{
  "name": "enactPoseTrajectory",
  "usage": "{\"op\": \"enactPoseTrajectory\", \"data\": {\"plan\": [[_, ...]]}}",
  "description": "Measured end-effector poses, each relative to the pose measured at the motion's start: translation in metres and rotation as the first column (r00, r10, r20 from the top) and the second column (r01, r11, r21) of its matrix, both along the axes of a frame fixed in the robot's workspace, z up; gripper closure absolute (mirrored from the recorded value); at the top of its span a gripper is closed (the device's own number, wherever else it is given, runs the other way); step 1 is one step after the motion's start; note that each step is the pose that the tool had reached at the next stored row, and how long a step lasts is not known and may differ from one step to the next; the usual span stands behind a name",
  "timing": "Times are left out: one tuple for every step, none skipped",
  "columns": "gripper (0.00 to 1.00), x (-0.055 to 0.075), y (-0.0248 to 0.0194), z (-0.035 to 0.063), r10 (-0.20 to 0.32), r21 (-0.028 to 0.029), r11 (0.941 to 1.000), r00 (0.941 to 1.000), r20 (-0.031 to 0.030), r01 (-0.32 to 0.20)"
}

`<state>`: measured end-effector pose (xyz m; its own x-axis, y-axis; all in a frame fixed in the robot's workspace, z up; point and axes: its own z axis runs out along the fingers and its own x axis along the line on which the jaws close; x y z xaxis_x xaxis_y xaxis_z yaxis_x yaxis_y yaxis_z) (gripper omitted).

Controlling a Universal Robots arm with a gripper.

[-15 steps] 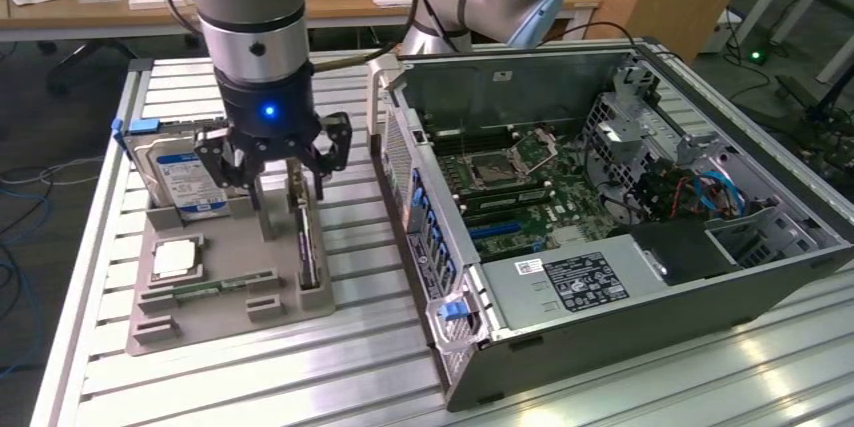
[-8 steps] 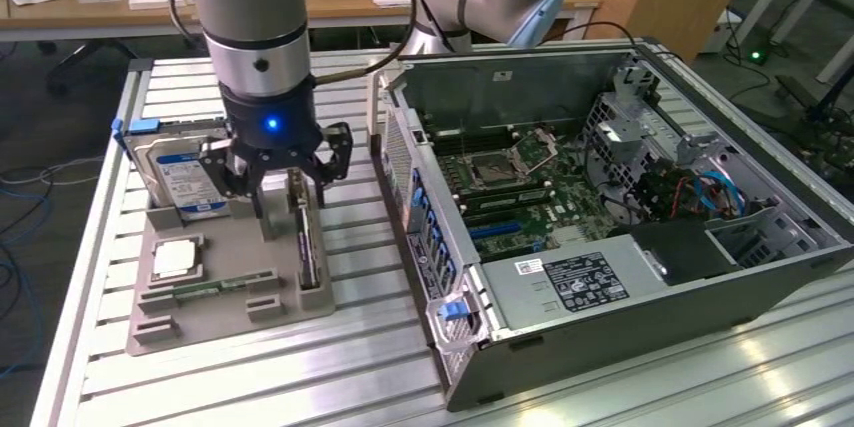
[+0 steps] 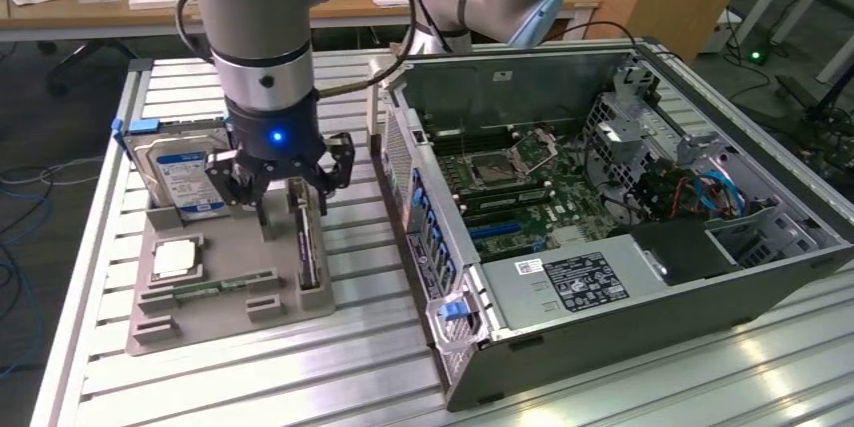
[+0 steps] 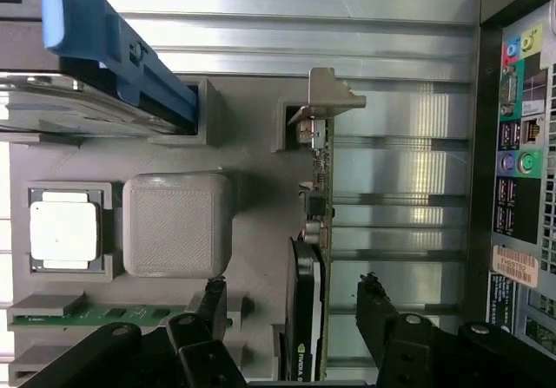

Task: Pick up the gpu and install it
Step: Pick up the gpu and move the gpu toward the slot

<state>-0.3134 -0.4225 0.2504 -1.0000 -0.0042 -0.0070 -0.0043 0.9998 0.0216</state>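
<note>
The gpu (image 3: pixel 308 247) stands on edge in a slot of the grey holder block (image 3: pixel 220 322), at the side nearest the computer case. In the wrist view the gpu (image 4: pixel 314 223) is edge-on, with its silver end bracket (image 4: pixel 328 97) at the far end and its black fan housing close to the camera. My gripper (image 3: pixel 291 192) hangs just above the card and is open. Its two black fingers (image 4: pixel 208 305) stand on either side of the card without touching it, and my gripper (image 4: pixel 291 305) holds nothing.
The holder block also carries a silver hard drive (image 3: pixel 184 172) in a blue carrier, a square processor (image 3: pixel 176 259) and a green memory stick (image 3: pixel 214 287). The open computer case (image 3: pixel 747 277) lies at the exterior view's right, motherboard (image 3: pixel 534 197) exposed. Both rest on a slatted metal table (image 3: pixel 387 367).
</note>
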Motion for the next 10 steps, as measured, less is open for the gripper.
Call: {"op": "enactPoseTrajectory", "data": {"plan": [[0.29, 0.001, 0.0, -0.0017, 0.0, 0.0, 1.0, 1.0, 0.0001, 0.0], [0.29, 0.001, 0.0001, -0.0033, 0.0, 0.0, 1.0, 1.0, 0.0001, 0.0], [0.29, 0.001, 0.0001, -0.005, 0.0, -0.0001, 1.0, 1.0, 0.0, 0.0], [0.29, 0.001, 0.0, -0.007, 0.0, -0.0001, 1.0, 1.0, 0.0, 0.0], [0.29, 0.001, 0.0, -0.0088, 0.0, 0.0, 1.0, 1.0, 0.0001, 0.0], [0.29, 0.001, -0.0002, -0.0106, 0.0, -0.0001, 1.0, 1.0, 0.0, 0.0], [0.29, 0.001, -0.0003, -0.0124, 0.0, 0.0, 1.0, 1.0, 0.0, 0.0], [0.29, 0.001, -0.0004, -0.0142, 0.0, 0.0, 1.0, 1.0, 0.0001, 0.0], [0.29, 0.001, -0.0006, -0.016, 0.0, -0.0001, 1.0, 1.0, 0.0, 0.0], [0.29, 0.002, -0.0007, -0.0178, 0.0, 0.0, 1.0, 1.0, 0.0001, 0.0]]}}
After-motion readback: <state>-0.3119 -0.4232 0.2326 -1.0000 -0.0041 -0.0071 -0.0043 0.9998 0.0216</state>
